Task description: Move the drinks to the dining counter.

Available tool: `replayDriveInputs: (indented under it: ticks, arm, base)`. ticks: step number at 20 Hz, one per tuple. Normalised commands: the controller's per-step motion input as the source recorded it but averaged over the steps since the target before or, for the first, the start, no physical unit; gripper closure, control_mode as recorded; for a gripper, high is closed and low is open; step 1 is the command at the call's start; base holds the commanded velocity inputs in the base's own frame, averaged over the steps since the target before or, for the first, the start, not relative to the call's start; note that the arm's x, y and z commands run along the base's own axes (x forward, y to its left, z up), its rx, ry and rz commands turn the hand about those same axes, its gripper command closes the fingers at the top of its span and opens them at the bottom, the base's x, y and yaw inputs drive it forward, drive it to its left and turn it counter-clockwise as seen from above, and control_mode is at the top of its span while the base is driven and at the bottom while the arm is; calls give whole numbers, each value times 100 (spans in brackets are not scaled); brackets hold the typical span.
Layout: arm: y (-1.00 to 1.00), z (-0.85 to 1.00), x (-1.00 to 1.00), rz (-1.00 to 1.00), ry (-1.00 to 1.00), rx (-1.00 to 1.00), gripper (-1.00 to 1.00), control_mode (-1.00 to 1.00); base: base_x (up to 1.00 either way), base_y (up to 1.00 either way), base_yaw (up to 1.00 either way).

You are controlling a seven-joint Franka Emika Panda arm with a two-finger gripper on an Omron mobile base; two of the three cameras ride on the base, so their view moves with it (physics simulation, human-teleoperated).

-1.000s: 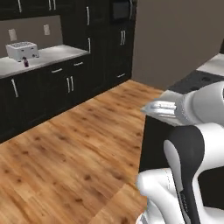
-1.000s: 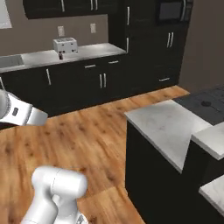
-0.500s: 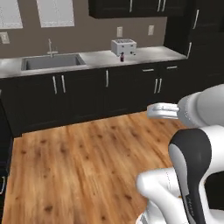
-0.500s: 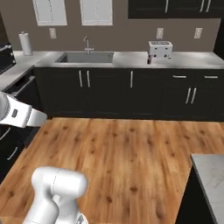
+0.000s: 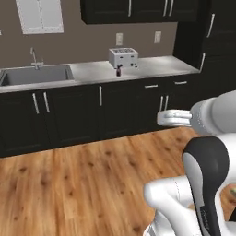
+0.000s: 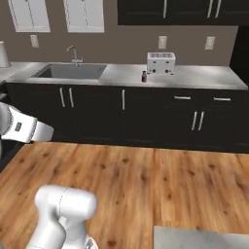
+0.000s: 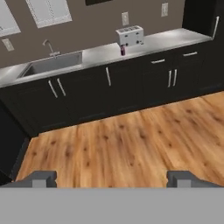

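A tiny purple-red bottle with a dark cap [image 5: 118,71] [image 6: 144,76] [image 7: 123,51] stands on the far worktop, just in front of the white toaster's left end. My gripper [image 7: 113,179] is open, its two dark fingertips [image 7: 43,177] set wide apart with nothing between them. It hangs over the wooden floor, well short of the worktop and pointing toward it. A corner of the dining counter's pale marble slab [image 6: 204,237] shows at the bottom right of the right base view.
The white toaster [image 5: 123,57] sits on the grey worktop [image 5: 156,67] above black cabinets, with a sink [image 6: 70,71] and tap to its left. Tall black cupboards [image 5: 216,41] close the right side. Open wood floor [image 7: 131,140] lies between me and the cabinets.
The whole picture has swung round with the base: the worktop with sink and toaster now faces the cameras and looks nearer. The gripper stays open.
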Motion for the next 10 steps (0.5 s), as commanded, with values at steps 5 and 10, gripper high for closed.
replayDriveInputs:
  ticks: [5,10]
  arm:
    - [0,0,0,0,0,0,-100,100]
    - [0,0,0,0,0,0,-100,100]
  base:
    - [100,27,17]
    - [100,2,19]
